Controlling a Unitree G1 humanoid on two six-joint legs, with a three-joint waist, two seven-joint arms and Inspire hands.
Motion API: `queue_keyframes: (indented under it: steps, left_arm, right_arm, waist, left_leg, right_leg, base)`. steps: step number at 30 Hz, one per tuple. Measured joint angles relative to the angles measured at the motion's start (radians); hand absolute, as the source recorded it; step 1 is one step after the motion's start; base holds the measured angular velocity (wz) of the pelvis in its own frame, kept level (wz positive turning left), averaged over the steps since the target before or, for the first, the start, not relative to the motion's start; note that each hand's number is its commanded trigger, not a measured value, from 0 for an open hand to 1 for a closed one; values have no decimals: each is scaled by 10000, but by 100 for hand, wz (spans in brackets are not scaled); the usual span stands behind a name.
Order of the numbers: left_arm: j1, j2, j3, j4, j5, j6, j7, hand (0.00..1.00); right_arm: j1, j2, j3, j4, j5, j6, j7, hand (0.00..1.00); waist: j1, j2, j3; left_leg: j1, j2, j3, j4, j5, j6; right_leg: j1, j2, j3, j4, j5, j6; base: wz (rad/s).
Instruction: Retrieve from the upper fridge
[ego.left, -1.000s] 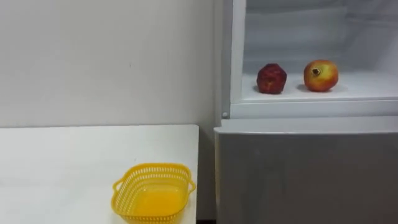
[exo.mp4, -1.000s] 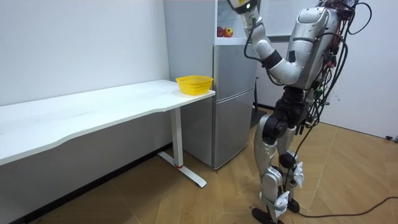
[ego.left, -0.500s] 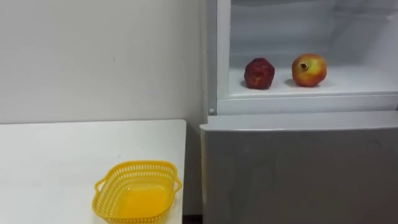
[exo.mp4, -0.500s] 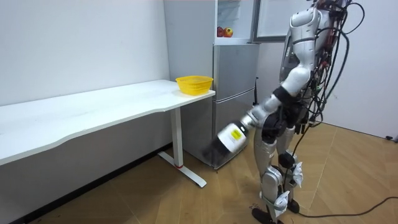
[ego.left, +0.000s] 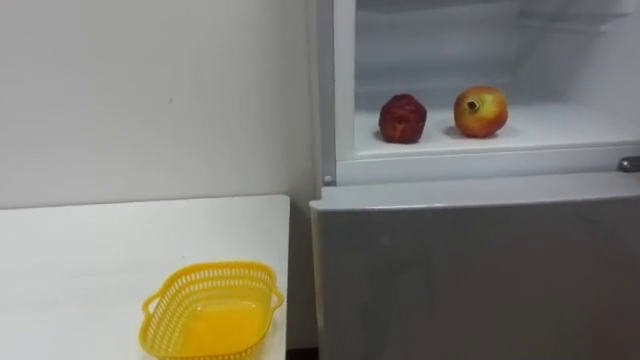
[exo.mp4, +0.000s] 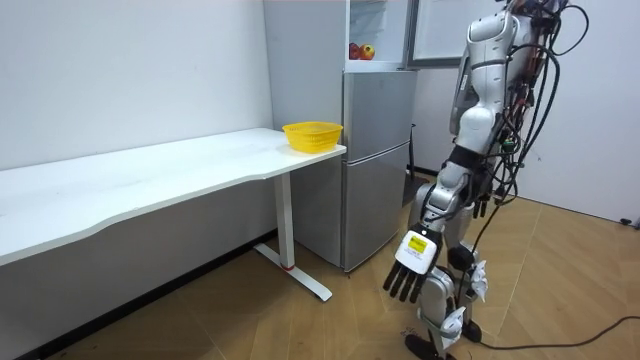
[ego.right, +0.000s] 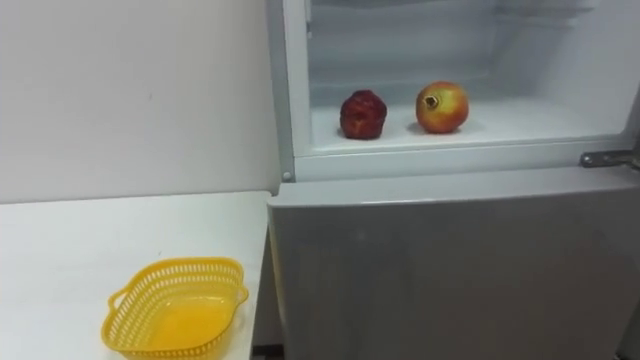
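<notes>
Red fruit (ego.left: 402, 118), pomegranate (ego.left: 480, 111), fridge shelf (ego.left: 570, 128), yellow basket (ego.left: 166, 299)

The white table (ego.left: 100, 250) stands against the wall with its end just beside the fridge, and near that end a yellow plastic basket (ego.left: 210, 310) with a mesh wall rests directly on its top, nothing showing inside it. In the open upper fridge compartment, the white shelf (ego.left: 560, 125) carries a dark red fruit (ego.left: 402, 118) and, close beside it to the right and apart from it, a red-and-yellow fruit (ego.left: 480, 111). Table and fridge both stand on the wooden floor (exo.mp4: 300, 320).
</notes>
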Motion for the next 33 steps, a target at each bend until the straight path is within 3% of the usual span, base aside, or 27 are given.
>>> queue_keyframes:
  steps: [4,5,8,12,13,18,20,23,25,28,33]
  left_arm:
    - [-310,-26,-10,-15,684,65,-251,0]
    - [-367,-26,15,-39,736,64,-271,0]
    - [-465,4,103,-219,776,-17,-365,0]
    - [-372,60,98,-356,852,-199,-420,0]
    - [-357,112,82,-356,804,-204,-438,0]
    - [-209,116,76,-353,962,-377,-443,0]
    - [-44,75,78,-333,1082,-402,-444,0]
    - [157,44,77,-362,1078,-408,-482,0]
    - [198,33,75,-358,1094,-449,-623,0]
    - [191,64,75,-357,1108,-576,-661,0]
    - [210,54,72,-347,1102,-831,-867,0]
  right_arm:
    - [81,4,-117,-501,1418,-26,-705,0]
    - [92,8,-199,-700,1608,-26,-823,0]
    - [89,32,-704,-2419,2506,-139,-1351,0]
    - [81,86,-1189,-6437,3322,-502,-2393,0]
    - [74,89,-1178,-7421,3502,-820,-2737,0]
    - [51,113,-1087,-10349,3449,-1441,-3517,0]
    - [30,109,-1097,-11052,3476,-1561,-3787,0]
    - [-61,84,-1153,-12118,3492,-1648,-4093,0]
    - [-152,26,-1143,-12940,3383,-1808,-4167,0]
    - [-175,-3,-1109,-14054,3345,-1838,-4294,0]
    - [-475,-119,-1038,-15267,3041,-2223,-4443,0]
  waist:
    - [-100,-47,5]
    - [-119,-113,-25]
    - [-228,-158,5]
    - [-391,-278,10]
    - [-400,-353,8]
    - [-336,-476,-48]
    - [-338,-440,-39]
    - [-354,-403,-93]
    - [-356,-269,-68]
    - [-332,-189,-98]
    - [-290,-259,-57]
  left_leg:
    - [11,10,45,47,2,2]
    - [12,9,54,47,2,3]
    - [-13,6,70,35,3,6]
    - [-16,-3,181,8,4,6]
    - [-2,7,185,17,3,4]
    - [-29,36,239,18,1,0]
    - [-26,37,263,23,1,0]
    - [-113,24,268,21,1,0]
    - [-143,14,271,5,3,1]
    - [-127,36,285,18,6,-3]
    - [-161,101,308,43,11,-19]
  right_leg:
    - [-51,7,113,-1,-3,-7]
    - [-54,5,123,2,-3,-6]
    - [-123,-8,105,-2,-4,-3]
    - [-251,11,139,-3,-1,1]
    - [-221,26,145,-26,0,-1]
    - [-265,84,379,-17,4,-7]
    - [-265,78,364,-15,4,-7]
    - [-374,62,369,-11,6,-7]
    - [-400,55,390,-9,6,-6]
    - [-421,73,374,8,6,-6]
    - [-452,121,382,50,46,-69]
  base:
    - [-5]
    - [-7]
    - [-3]
    - [-5]
    - [0]
    - [-1]
    - [-5]
    - [-5]
    - [-5]
    - [0]
    - [-1]
